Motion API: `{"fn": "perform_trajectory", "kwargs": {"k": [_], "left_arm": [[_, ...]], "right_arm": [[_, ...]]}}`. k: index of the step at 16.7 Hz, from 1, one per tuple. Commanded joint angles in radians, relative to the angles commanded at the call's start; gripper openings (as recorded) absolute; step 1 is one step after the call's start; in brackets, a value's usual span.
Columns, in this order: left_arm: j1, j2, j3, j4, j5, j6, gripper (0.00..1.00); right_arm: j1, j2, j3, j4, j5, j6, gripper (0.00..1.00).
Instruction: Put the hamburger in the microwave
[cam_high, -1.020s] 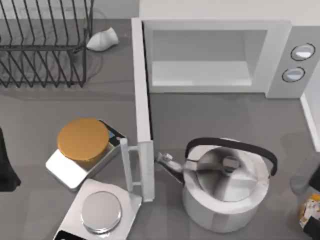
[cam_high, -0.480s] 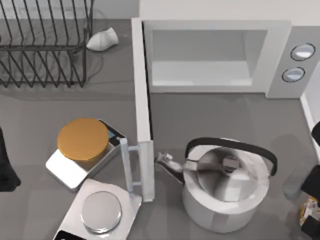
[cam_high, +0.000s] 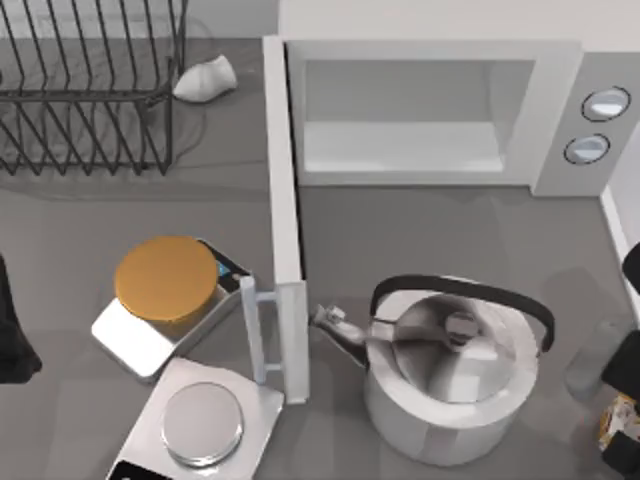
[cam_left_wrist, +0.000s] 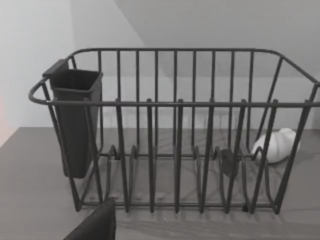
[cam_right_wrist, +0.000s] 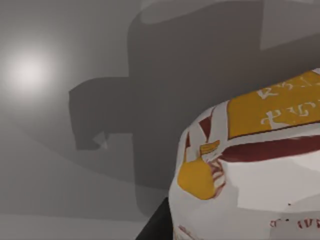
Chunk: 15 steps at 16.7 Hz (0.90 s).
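Top view: grey table (cam_high: 420, 240) (matte)

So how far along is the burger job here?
Done: the microwave door stands open. In hand: the right gripper is over the hamburger at the table's right edge; no grasp visible. Left: lift it, place it inside. The left arm sits idle at the left edge.

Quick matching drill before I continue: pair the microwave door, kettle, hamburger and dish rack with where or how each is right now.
Things:
1. microwave door
2. kettle
3. hamburger
4. dish rack

Places or states:
A. far left corner of the table
B. swung open
C. right edge of the table, by the right arm
D. in front of the open microwave

Pairs: 1-B, 2-D, 3-C, 4-A
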Motion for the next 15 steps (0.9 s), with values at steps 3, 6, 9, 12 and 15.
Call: {"fn": "perform_trajectory", "kwargs": {"k": [3,6,9,12,15], "left_arm": [[0.0,0.0,0.0,0.0,0.0,0.0,1.0],[0.0,0.0,0.0,0.0,0.0,0.0,1.0],[0.0,0.0,0.0,0.0,0.0,0.0,1.0],[0.0,0.0,0.0,0.0,0.0,0.0,1.0],[0.0,0.0,0.0,0.0,0.0,0.0,1.0]], "right_arm": [[0.0,0.0,0.0,0.0,0.0,0.0,0.25],[0.0,0.0,0.0,0.0,0.0,0.0,0.02],[0.0,0.0,0.0,0.0,0.0,0.0,0.0],[0.0,0.0,0.0,0.0,0.0,0.0,0.0],[-0.021,-0.092,0.024,-0.155,0.021,-0.02,0.0]]}}
